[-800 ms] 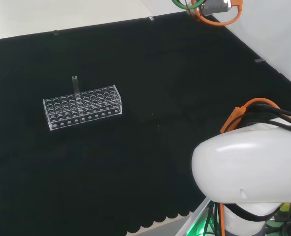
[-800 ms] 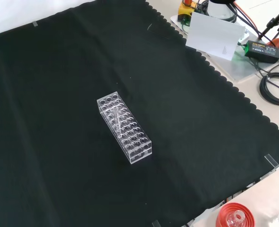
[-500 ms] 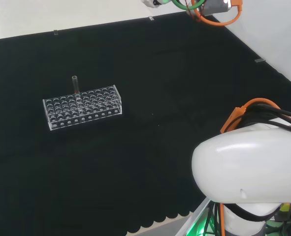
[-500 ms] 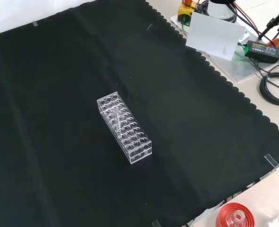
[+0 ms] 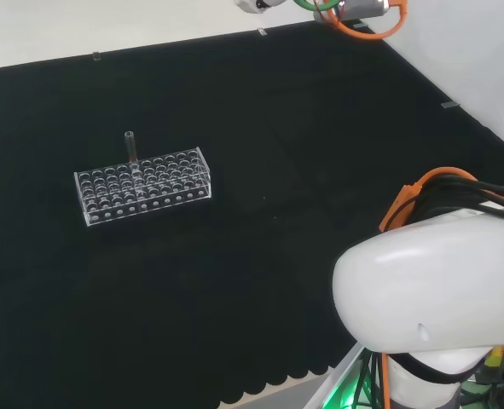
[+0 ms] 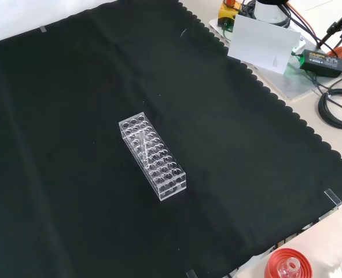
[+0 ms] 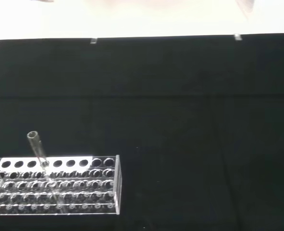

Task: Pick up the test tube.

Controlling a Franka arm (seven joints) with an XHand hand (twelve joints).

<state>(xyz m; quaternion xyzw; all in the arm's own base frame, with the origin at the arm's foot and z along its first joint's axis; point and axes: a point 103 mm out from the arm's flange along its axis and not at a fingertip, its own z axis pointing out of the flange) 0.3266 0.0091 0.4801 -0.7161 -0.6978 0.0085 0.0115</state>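
A clear test tube [image 5: 130, 146] stands upright in a clear plastic rack [image 5: 141, 186] at the left of the black cloth in the head view, sticking up from the rack's far row. In the front view the rack [image 6: 153, 156] lies near the cloth's middle, with the tube [image 6: 140, 143] toward its upper end. The wrist view has the tube [image 7: 38, 149] leaning a little in the rack [image 7: 53, 185], some way off. A small white part of the hand [image 5: 253, 4] shows at the top edge of the head view, far from the rack.
The arm's big white link [image 5: 431, 298] fills the lower right of the head view. A red ribbed stand [image 6: 286, 265] sits off the cloth at the front view's bottom edge. A white card [image 6: 263, 43] and cables [image 6: 333, 104] lie beyond the cloth's scalloped edge.
At the head view's top edge the white part and the orange cable loop have shifted slightly left. The rack and the tube have not moved.
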